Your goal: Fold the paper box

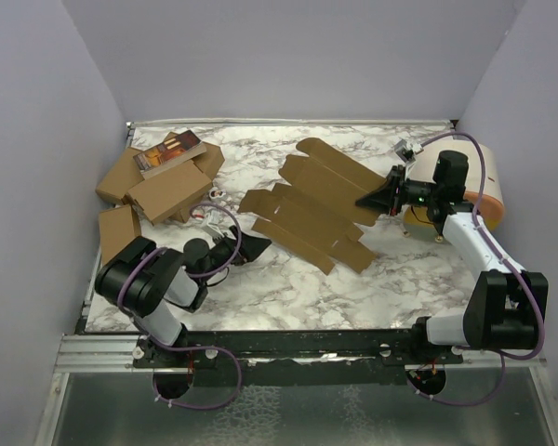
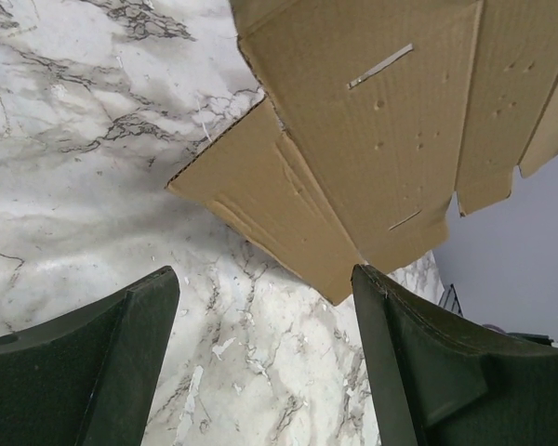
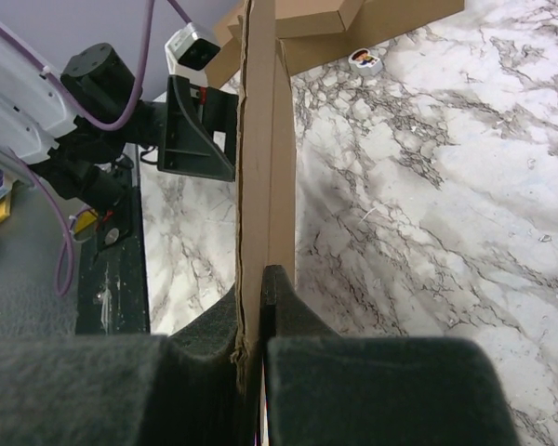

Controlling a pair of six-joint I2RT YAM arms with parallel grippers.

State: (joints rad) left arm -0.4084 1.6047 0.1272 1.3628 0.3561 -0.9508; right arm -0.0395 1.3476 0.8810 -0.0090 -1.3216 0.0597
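- The box (image 1: 312, 200) is an unfolded brown die-cut sheet with flaps and crease lines. It lies across the middle of the tabletop (image 1: 260, 288), slanting from far left to near right.
- The right gripper (image 1: 377, 200) has its fingers pressed together on the sheet's right edge. In the right wrist view the cardboard (image 3: 258, 139) runs edge-on straight out of the pinch (image 3: 260, 279).
- That side of the sheet looks lifted. In the left wrist view the box (image 2: 381, 121) hangs above the marble, with grey wall showing under its far part. I cannot tell whether the near flap touches the tabletop.
- The left gripper (image 1: 246, 246) sits low beside the sheet's left end. Its fingers are spread and hold nothing, and the nearest flap corner lies just ahead of the gap between them (image 2: 265, 274).
- Step in hand, as I judge it: an early one. One arm steadies the blank while the other lines up on a flap, and no crease is folded yet.
- The next move likely calls for the left gripper to reach the near flap and either close on it or push it over along its crease, while the right pinch holds firm so the sheet does not swing.
- The heap of cartons (image 1: 163, 181) at far left and the white cylinder (image 1: 488, 186) at right stand apart from this work.
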